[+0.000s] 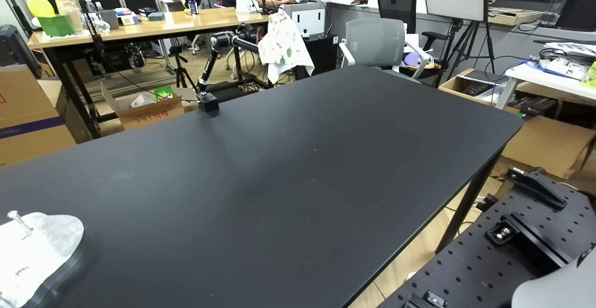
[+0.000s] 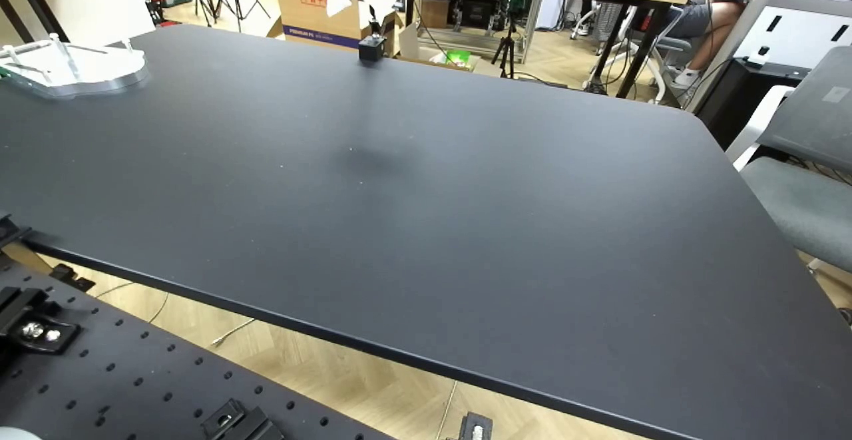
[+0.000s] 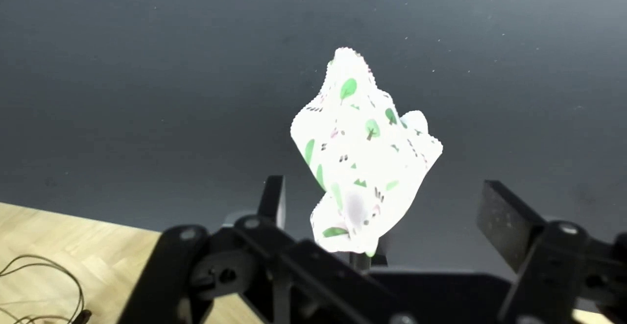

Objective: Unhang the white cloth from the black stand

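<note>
In the wrist view, the end effector (image 3: 383,186) is seen nearest, its two fingers (image 3: 507,231) spread wide and nothing gripped between them. In both exterior views, a perforated plate (image 1: 465,252) is shown nearest, across the bench (image 1: 279,182) from the black stand (image 1: 209,65). A pale board (image 1: 51,233) carrying pegs (image 1: 21,222) is set on the bench, well apart from the stand. The stand's block-shaped base (image 1: 208,103) is set at the bench's far edge, and over the stand's upper end the white cloth (image 3: 360,137), printed with green leaf shapes, is draped, held up above the bench; in the wrist view it is seen from above, apart from both fingers. Just behind the stand, an opened cardboard box (image 1: 151,118) is seen, and well beyond the stand a wooden-topped table (image 1: 186,21) is placed.
</note>
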You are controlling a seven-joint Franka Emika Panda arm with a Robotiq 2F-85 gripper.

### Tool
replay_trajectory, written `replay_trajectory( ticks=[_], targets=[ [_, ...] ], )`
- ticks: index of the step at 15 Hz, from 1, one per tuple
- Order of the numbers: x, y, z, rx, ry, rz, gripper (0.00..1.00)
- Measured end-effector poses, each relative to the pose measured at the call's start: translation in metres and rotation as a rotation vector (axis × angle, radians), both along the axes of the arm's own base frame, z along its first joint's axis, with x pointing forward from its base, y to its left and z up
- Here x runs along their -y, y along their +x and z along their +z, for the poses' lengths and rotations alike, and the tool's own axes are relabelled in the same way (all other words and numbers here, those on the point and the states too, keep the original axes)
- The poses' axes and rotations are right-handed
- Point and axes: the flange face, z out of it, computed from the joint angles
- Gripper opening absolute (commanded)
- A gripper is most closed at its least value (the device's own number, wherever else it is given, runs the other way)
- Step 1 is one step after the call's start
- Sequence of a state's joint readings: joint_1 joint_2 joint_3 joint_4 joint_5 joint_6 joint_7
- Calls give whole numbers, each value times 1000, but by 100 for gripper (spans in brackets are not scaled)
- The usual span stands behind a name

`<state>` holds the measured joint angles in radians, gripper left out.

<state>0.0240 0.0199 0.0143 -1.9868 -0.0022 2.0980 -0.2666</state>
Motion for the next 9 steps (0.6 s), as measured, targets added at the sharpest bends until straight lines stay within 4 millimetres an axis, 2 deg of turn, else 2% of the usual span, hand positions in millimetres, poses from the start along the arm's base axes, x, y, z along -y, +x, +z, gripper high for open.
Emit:
replay_trajectory(
  ticks=[9],
  targets=[
    [0,7,-7,29,-47,27,100]
  ],
)
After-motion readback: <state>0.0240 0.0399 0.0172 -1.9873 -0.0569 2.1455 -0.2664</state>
